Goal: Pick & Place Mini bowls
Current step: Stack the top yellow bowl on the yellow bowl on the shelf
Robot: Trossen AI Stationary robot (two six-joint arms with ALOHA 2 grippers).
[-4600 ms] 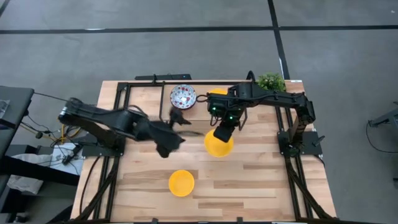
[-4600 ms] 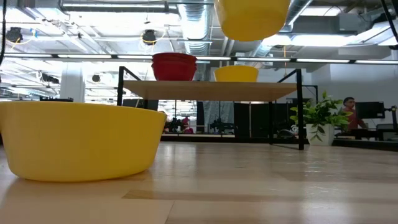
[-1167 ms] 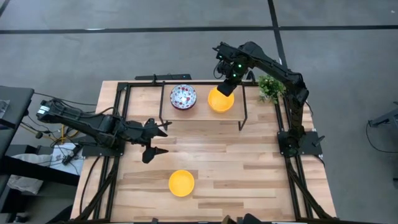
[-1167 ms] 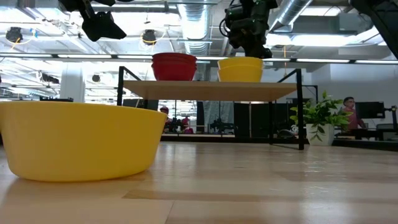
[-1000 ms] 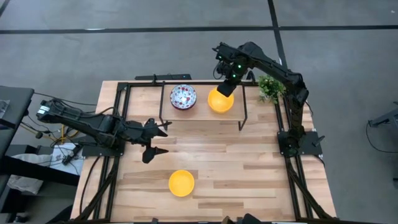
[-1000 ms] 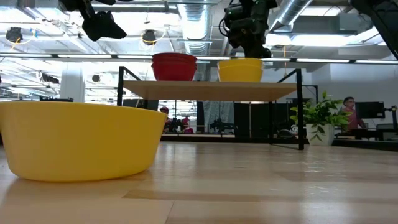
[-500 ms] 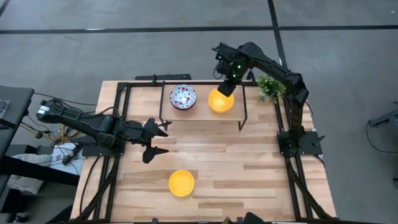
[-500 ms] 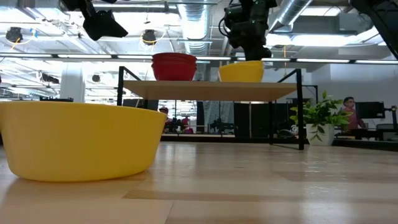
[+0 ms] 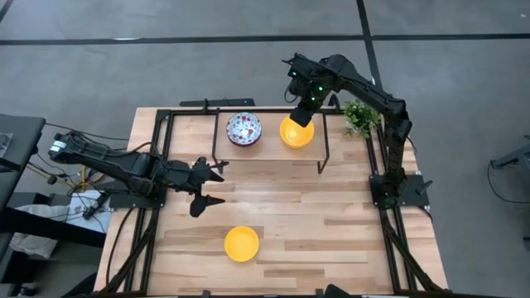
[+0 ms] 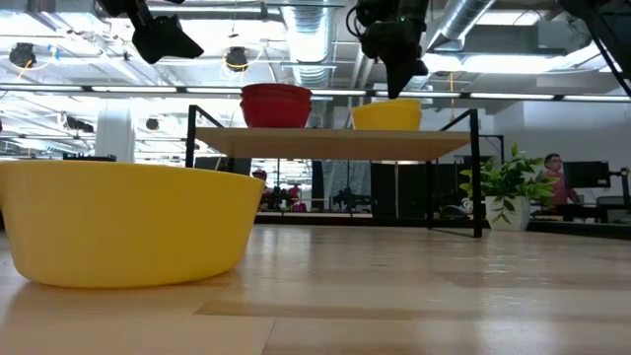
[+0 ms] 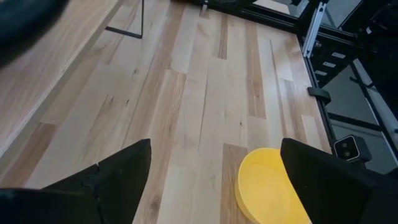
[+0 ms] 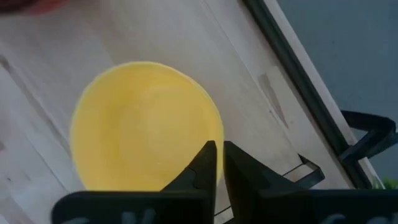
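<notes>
A yellow mini bowl (image 9: 296,134) (image 10: 386,115) sits on the raised wooden shelf (image 9: 269,147) at the far side. My right gripper (image 9: 303,114) (image 12: 219,155) stands above it, nearly shut at its rim. A stack of red floral-speckled bowls (image 9: 243,128) (image 10: 276,106) stands on the shelf to its left. Another yellow bowl (image 9: 241,243) (image 10: 123,222) (image 11: 273,186) rests on the table near the front edge. My left gripper (image 9: 207,187) (image 11: 216,149) hovers open over the left middle of the table, touching nothing. My right gripper pinches the yellow bowl's rim (image 12: 219,134) on its far side, one finger (image 12: 207,160) over the inside and one outside. The fingers come from above, pointing down. The bowl sits upright on the shelf.
A small green potted plant (image 9: 362,116) (image 10: 508,187) stands at the far right corner beside the shelf. The shelf's black metal legs (image 9: 325,161) and the table's black frame (image 9: 157,149) border the work area. A person (image 10: 554,177) shows far behind in the room.
The yellow bowl in my right gripper has moved toward the far side onto the shelf, and the gripper has moved with it. My left arm has moved down and sideways.
</notes>
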